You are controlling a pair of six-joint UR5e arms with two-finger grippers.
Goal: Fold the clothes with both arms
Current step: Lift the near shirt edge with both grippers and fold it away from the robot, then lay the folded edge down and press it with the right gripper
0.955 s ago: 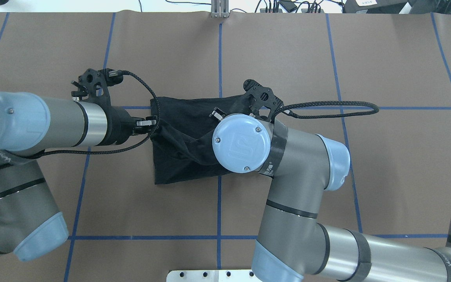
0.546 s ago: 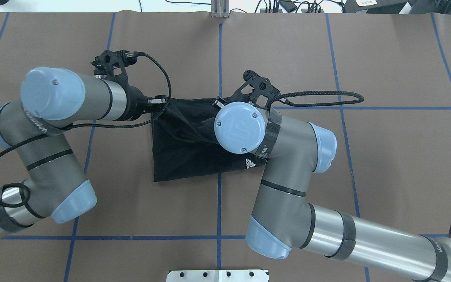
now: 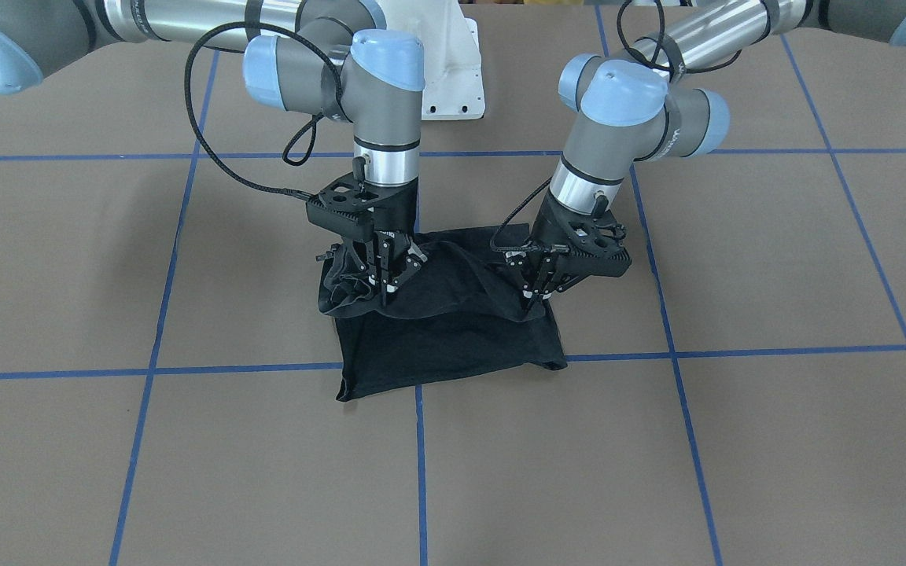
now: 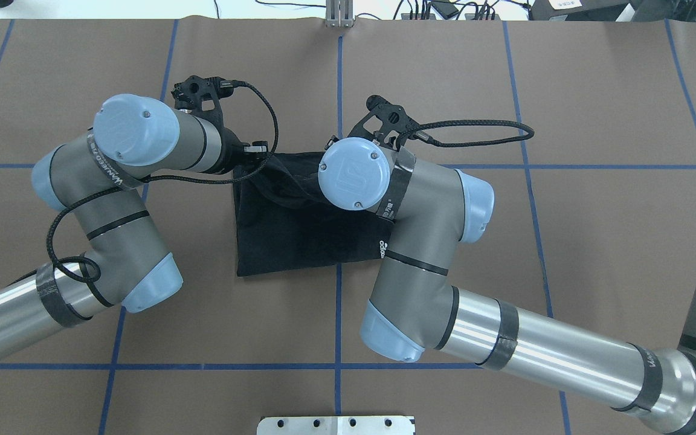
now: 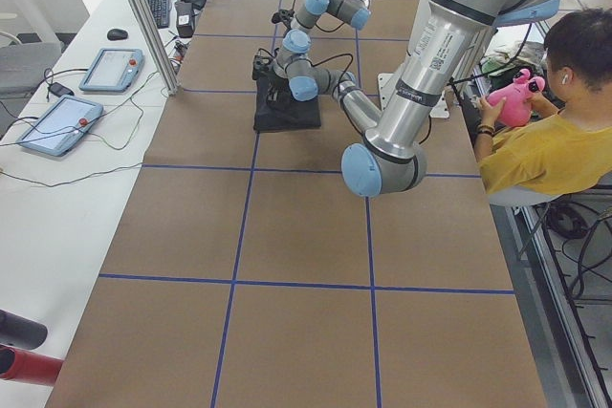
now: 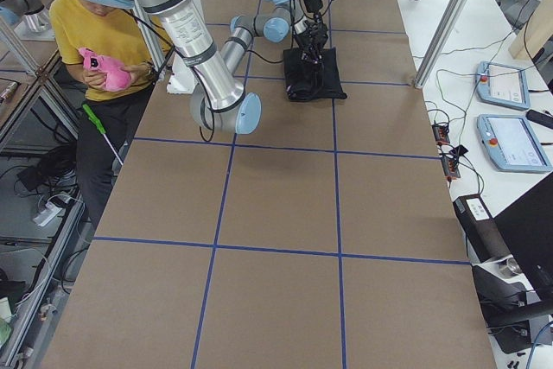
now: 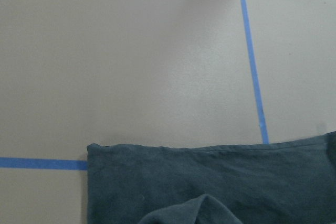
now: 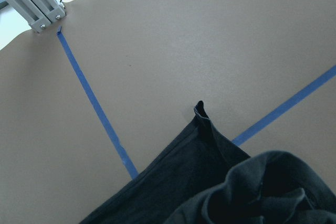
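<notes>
T-shirt (image 3: 453, 346) edge farther forward — perhaps lower.

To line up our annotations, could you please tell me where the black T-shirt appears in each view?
Front-facing: T-shirt at centre.
Overhead: T-shirt at centre.
Exterior left: T-shirt small, upper middle.
Exterior right: T-shirt small, upper middle.
Left wrist: T-shirt along bottom edge.
Right wrist: T-shirt at bottom right.
Shared landmark: blue tape line passing under the T-shirt.

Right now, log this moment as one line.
phase: mid-fold | left claw: shut on T-shirt | right claw: shut on T-shirt | held edge: raised, sagging between claws | rest: flat on table
</notes>
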